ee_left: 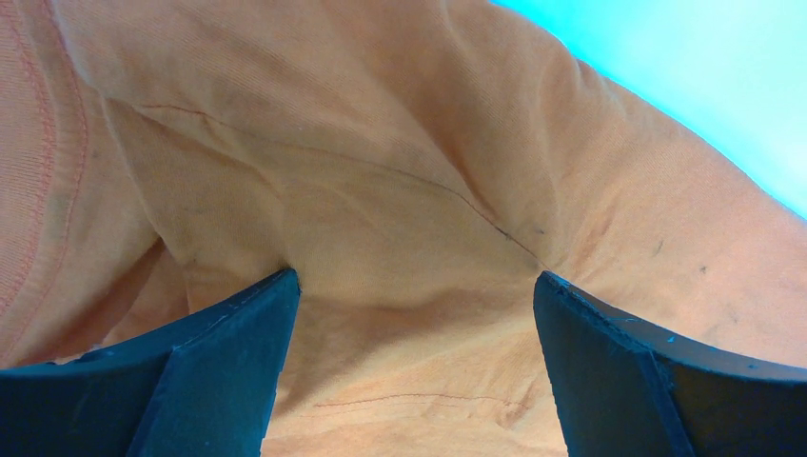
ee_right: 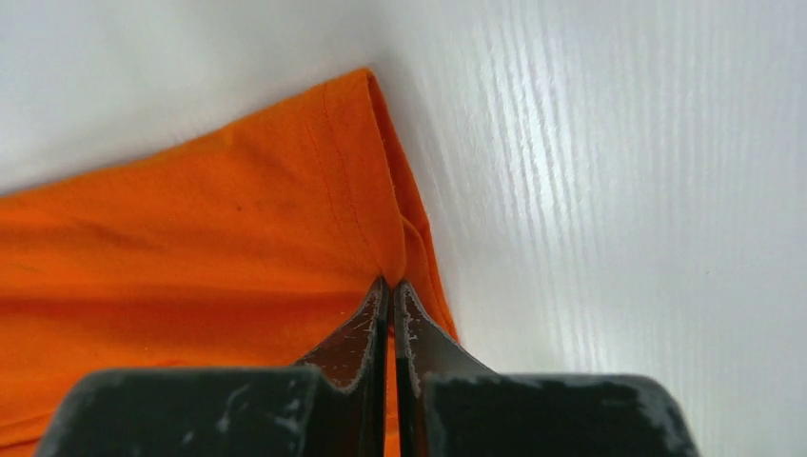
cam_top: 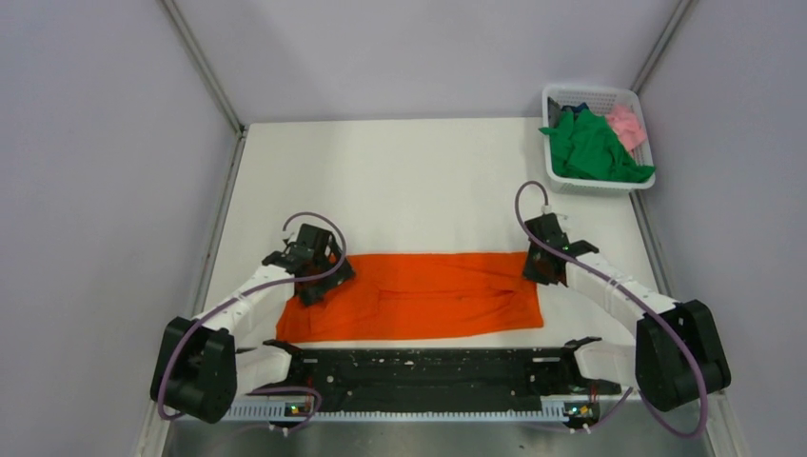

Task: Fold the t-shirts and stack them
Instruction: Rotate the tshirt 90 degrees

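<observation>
The orange t-shirt (cam_top: 419,297) lies as a long flat band across the near surface (cam_top: 428,181), lightly creased. The right claw (ee_right: 392,286) is pinched tight on the hem at the shirt's far right corner. The left claw (ee_left: 414,286) stands spread wide over the left end's cloth, gripping nothing, and bare surface stretches beyond the far edge.

Table (cam_top: 428,181) with orange t-shirt (cam_top: 419,295), perhaps basket (cam_top: 590,89)
</observation>
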